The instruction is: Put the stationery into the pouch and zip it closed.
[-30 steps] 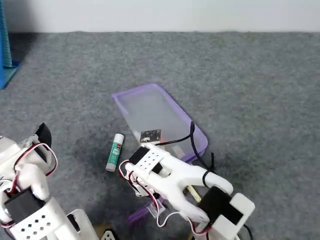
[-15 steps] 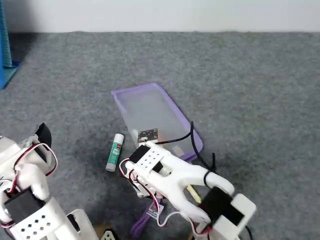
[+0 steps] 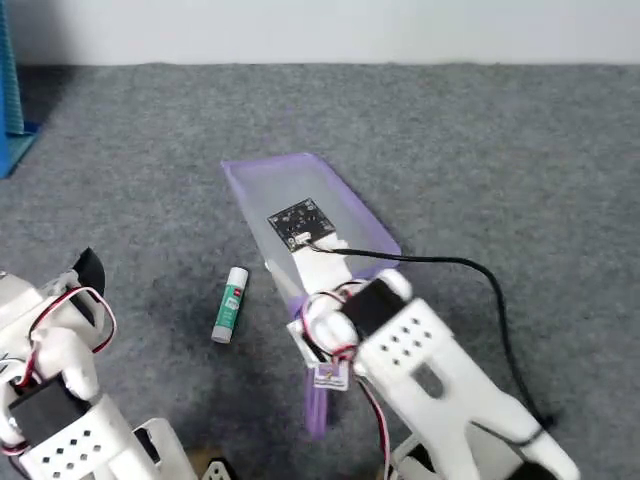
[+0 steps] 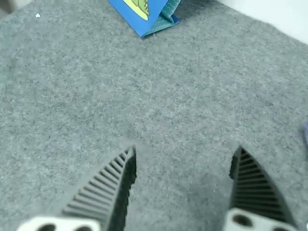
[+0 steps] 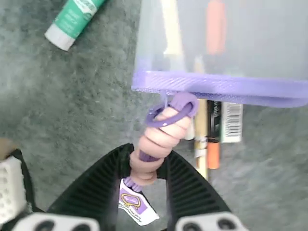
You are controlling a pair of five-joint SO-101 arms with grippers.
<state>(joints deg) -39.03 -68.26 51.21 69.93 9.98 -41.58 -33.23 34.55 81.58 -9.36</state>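
A grey felt-covered bench (image 3: pixel 520 180) runs back to a white wall (image 3: pixel 330 30) in the high view, with a blue stand (image 3: pixel 8 90) at its far left edge. A translucent purple pouch (image 3: pixel 300 200) lies mid-bench, partly under the right arm (image 3: pixel 430 360). A glue stick (image 3: pixel 229 304) rests on the felt just beside the pouch, outside it. The left arm (image 3: pixel 50 400) sits at the near left corner, well apart from both.

In the left wrist view, the left gripper (image 4: pixel 184 159) hangs over bare felt, its fingers spread wide and holding nothing, with the blue stand (image 4: pixel 144 12) beyond.

In the right wrist view, the right gripper (image 5: pixel 148 161) has its fingers pinched on the pink ribbed zip pull (image 5: pixel 159 137), which hangs from a ring on the pouch's (image 5: pixel 240 43) purple zip edge. A pencil (image 5: pixel 171 29) and an orange pen (image 5: pixel 216 26) show through the pouch wall. The ends of several pens (image 5: pixel 211 144) stick out past the zip edge. The glue stick (image 5: pixel 72 21) lies on the felt nearby.
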